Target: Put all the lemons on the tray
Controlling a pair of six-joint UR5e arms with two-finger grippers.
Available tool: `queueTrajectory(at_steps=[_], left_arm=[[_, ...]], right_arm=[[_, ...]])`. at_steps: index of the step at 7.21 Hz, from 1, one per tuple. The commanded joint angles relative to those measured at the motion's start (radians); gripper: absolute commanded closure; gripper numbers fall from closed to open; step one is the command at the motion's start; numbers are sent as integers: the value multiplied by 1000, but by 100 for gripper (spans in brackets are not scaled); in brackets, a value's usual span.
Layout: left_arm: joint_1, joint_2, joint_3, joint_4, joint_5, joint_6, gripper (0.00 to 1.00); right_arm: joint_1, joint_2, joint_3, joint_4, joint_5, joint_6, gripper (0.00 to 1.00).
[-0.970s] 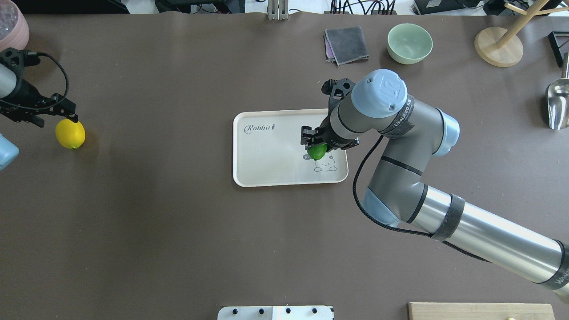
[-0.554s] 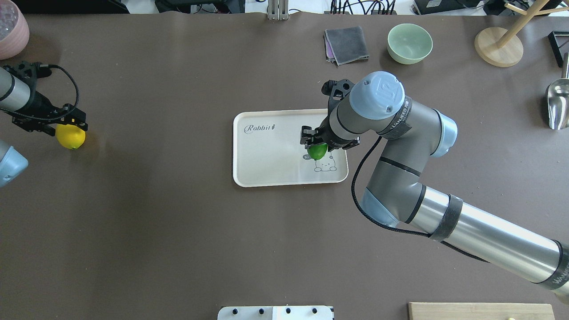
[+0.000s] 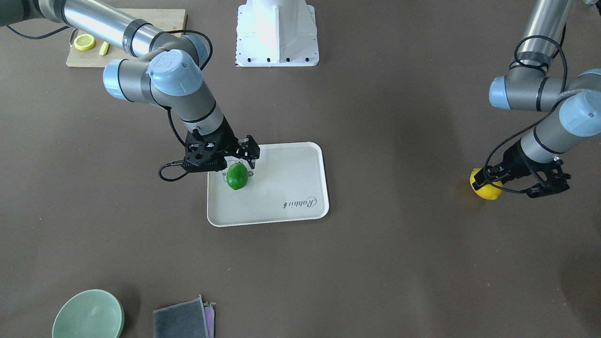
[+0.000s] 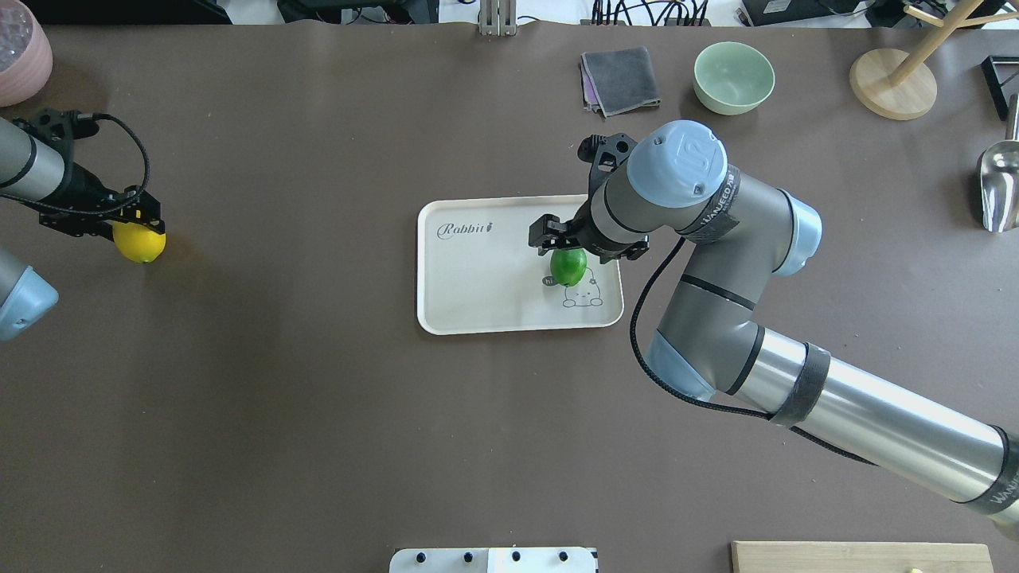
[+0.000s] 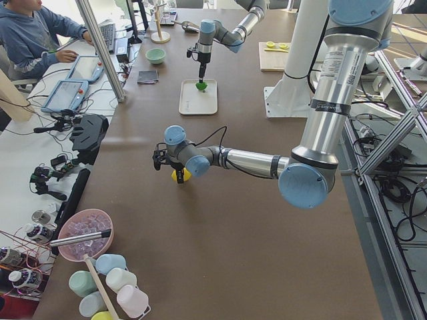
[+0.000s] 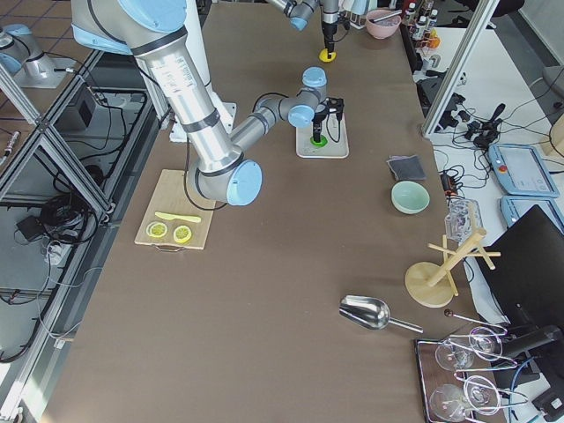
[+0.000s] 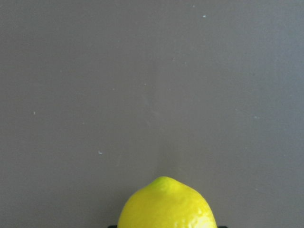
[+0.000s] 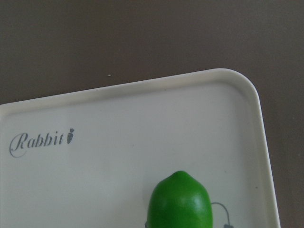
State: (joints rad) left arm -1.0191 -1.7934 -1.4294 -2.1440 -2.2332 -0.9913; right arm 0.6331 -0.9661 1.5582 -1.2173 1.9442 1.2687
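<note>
The green lemon (image 4: 568,267) lies on the off-white "Rabbit" tray (image 4: 478,302) by the cartoon drawing, also in the front view (image 3: 236,176) and the right wrist view (image 8: 179,202). My right gripper (image 4: 567,248) is open just above and behind it, jaws apart from the fruit (image 3: 240,162). The yellow lemon (image 4: 141,245) is at the table's far left, well away from the tray. My left gripper (image 4: 135,232) is shut on it (image 3: 486,190). The left wrist view shows its tip (image 7: 166,204) over bare table.
A green bowl (image 4: 733,76), grey cloth (image 4: 621,79) and wooden stand (image 4: 892,83) are at the back right, with a metal scoop (image 4: 999,187) at the right edge. A pink bowl (image 4: 20,52) is back left. The cutting board (image 3: 117,28) holds lemon slices.
My right gripper has opened and drawn back from the green lemon, which stays on the tray. My left gripper has closed on the yellow lemon and moved it slightly to the right.
</note>
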Motion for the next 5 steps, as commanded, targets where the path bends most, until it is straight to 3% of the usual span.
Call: queueTrajectory(at_steps=[1, 4, 5], left_arm=[[11, -68, -70, 41, -38, -56, 100], [117, -258, -82, 52, -26, -286, 100], [188, -314, -77, 52, 33, -347, 100]], right_arm=[[60, -29, 19, -2, 40, -15, 0], [170, -149, 65, -2, 120, -157, 0], [193, -195, 86, -2, 128, -201, 0]])
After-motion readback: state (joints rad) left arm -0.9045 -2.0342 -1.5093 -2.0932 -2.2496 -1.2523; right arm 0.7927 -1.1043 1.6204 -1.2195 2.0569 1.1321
